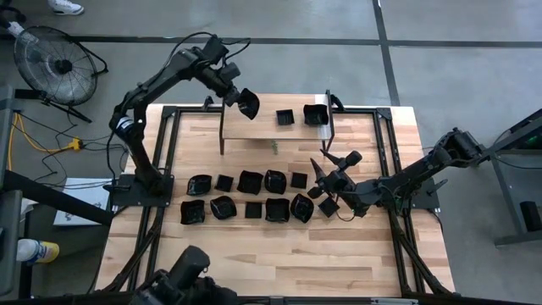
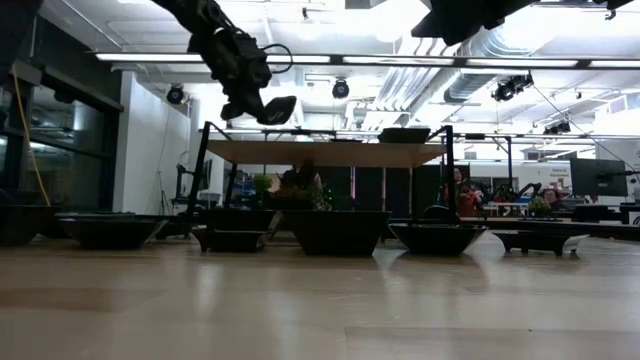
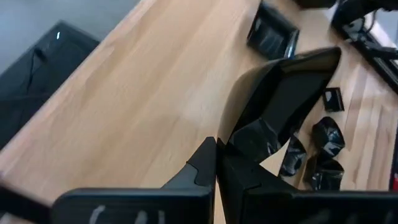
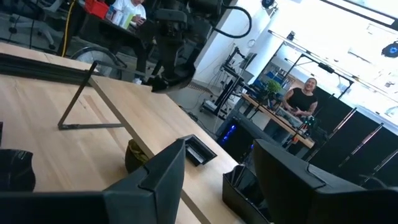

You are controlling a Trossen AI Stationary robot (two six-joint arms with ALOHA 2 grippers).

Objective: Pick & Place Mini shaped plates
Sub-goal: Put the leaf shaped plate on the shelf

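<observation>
Several mini shaped plates, small glossy black dishes (image 1: 250,206), lie in two rows on the wooden table (image 1: 279,254). Two more plates (image 1: 284,117) (image 1: 316,114) sit on a raised wooden shelf (image 1: 254,130) at the table's far side. My left gripper (image 3: 216,167) is shut on another black plate (image 1: 246,103) and holds it in the air above the shelf's left end; the low view shows this plate (image 2: 272,108) above the shelf top. My right gripper (image 1: 323,186) stands open at the right end of the rows, nothing between its fingers (image 4: 163,174). My left gripper pinches the plate by its rim (image 3: 250,142) between its two fingers. The fingers slant down toward the shelf. The plate is lifted clear and tilted, standing out beyond the fingertips with its hollow side turned partly sideways.
The shelf stands on a thin metal frame (image 1: 222,140). A black frame (image 1: 165,110) runs round the table. A fan (image 1: 52,63) stands on the floor beyond the far left corner. A person (image 4: 305,99) sits in the room behind.
</observation>
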